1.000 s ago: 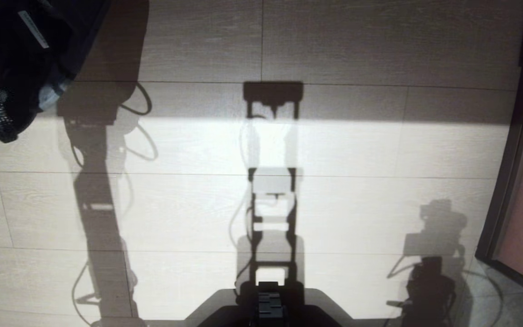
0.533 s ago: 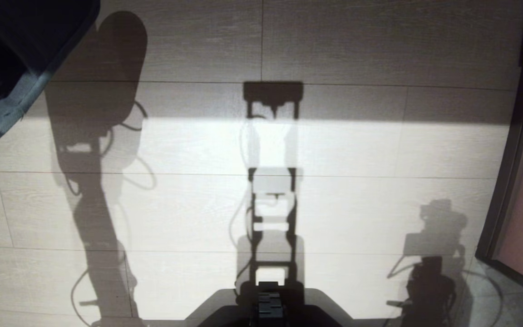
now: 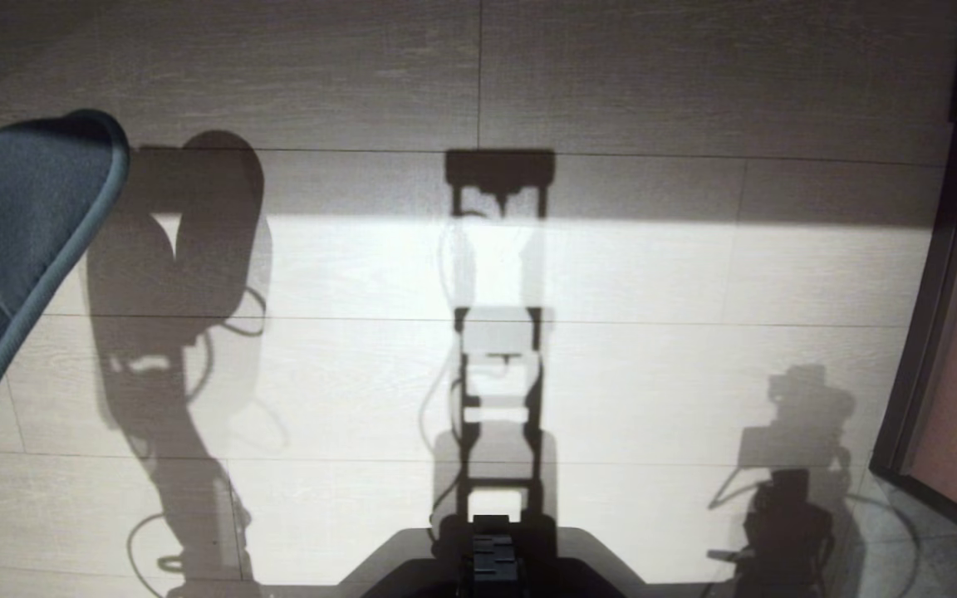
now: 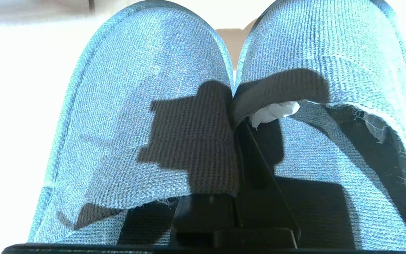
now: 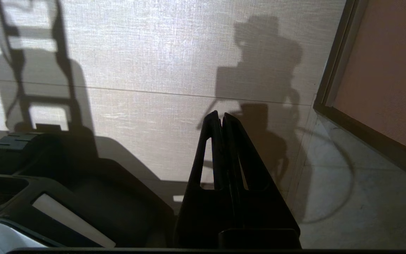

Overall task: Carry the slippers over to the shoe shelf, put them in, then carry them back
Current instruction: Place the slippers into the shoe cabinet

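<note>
Jaws of the left gripper (image 4: 234, 141) are clamping the slippers (image 4: 231, 116) by their inner edges and lifting them up over the floor (image 3: 611, 266), toe now swinging into the head view, so carrying is beginning.

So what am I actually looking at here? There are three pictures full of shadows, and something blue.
This is a wheeled robot with two arms. One camera sits on its head and looks down at the pale floor; the dark shapes there are the robot's own shadows. The other two cameras sit on its wrists, behind the fingers. The left wrist view shows the left end effector shut on a pair of slippers, pinching their inner edges together, toes pointing away. They look blue-grey here. In the head view one slipper pokes in at the left edge, lifted off the floor. The right end effector is shut, holds nothing and is held up beside the robot's base.
</note>
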Available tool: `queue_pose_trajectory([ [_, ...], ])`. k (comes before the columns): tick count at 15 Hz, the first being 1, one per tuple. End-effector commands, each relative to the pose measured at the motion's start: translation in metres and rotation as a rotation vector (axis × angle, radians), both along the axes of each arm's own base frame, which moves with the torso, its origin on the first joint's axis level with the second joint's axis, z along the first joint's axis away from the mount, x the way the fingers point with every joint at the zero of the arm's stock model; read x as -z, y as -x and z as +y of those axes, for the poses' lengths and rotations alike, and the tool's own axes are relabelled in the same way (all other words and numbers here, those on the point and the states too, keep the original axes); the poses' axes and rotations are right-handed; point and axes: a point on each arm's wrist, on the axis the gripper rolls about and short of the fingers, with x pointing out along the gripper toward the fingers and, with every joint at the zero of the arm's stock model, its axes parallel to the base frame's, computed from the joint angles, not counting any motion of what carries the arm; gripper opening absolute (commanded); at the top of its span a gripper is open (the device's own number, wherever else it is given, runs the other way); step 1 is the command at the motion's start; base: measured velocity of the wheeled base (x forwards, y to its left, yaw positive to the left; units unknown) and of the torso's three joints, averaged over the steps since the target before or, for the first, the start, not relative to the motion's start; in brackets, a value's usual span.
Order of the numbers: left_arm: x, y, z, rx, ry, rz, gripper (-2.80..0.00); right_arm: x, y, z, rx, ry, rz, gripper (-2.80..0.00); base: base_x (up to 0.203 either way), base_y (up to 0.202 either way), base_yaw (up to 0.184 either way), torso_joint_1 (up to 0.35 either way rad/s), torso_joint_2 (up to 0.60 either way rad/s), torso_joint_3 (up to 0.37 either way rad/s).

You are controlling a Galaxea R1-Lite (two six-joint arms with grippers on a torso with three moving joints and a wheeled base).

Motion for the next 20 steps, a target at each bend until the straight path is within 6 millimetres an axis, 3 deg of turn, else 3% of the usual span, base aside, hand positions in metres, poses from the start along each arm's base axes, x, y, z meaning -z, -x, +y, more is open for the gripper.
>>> queue_pose_trajectory([
  [1, 0.028, 0.033, 0.000, -0.004, 0.000, -0.038, -2.80, 0.000, 0.000, 0.000, 0.000, 0.000, -0.001, -2.80, 0.000, 0.000, 0.000, 0.000, 0.00, 0.000],
  [7, 0.093, 0.066, 0.000, -0.011, 0.004, -0.042, -2.80, 0.000, 0.000, 0.000, -0.002, 0.000, -0.001, -2.80, 0.000, 0.000, 0.000, 0.000, 0.00, 0.000],
  [12, 0.144, 0.074, -0.001, 0.037, -0.007, 0.010, -2.80, 0.000, 0.000, 0.000, -0.001, 0.000, -0.001, -2.80, 0.000, 0.000, 0.000, 0.000, 0.00, 0.000],
  [20, 0.180, 0.086, -0.003, 0.135, -0.001, 0.156, -2.80, 0.000, 0.000, 0.000, -0.001, 0.000, -0.002, -2.80, 0.000, 0.000, 0.000, 0.000, 0.00, 0.000],
])
